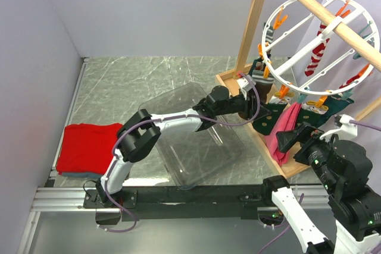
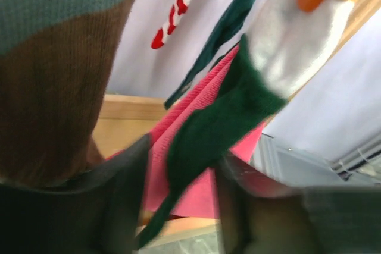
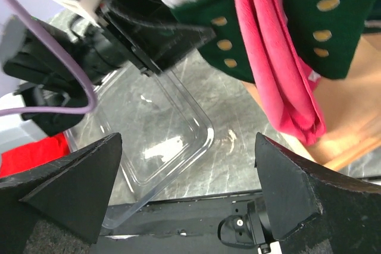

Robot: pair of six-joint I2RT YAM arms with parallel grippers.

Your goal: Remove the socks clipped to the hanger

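Straddling the dark green sock [image 2: 238, 105], which hangs lengthwise down through it, my left claw [image 2: 183, 154] is closing.

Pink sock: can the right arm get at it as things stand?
Probably yes. The right hand is open and the pink sock hangs just ahead of it, nothing between; the left hand is aside, at a green sock.

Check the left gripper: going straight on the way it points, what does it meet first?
The left gripper would most likely meet the dark green sock first. It hangs between the closing jaws, in front of the pink sock. The view is blurred, so depth is uncertain.
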